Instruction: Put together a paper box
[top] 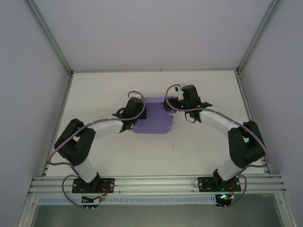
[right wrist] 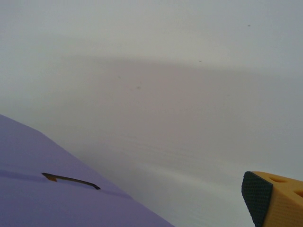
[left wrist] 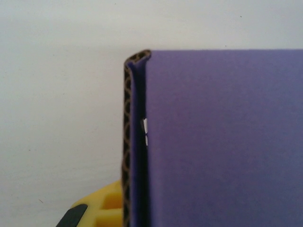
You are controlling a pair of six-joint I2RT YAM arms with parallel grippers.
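Paper box [top: 154, 120] lies flat mid-table [top: 203, 151], nearer the far edge, right between both arms. Left gripper [top: 136, 110] is at its folded left wall, right gripper [top: 170, 105] at its far right corner. Fingers spread or pinching? Cannot tell for the left; right spread.

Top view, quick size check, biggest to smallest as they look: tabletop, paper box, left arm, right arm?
1. tabletop, by far the largest.
2. left arm and right arm: they look alike, so not ranked against each other.
3. paper box, smallest, though both wrists cover part of it, so its full extent is unsure.
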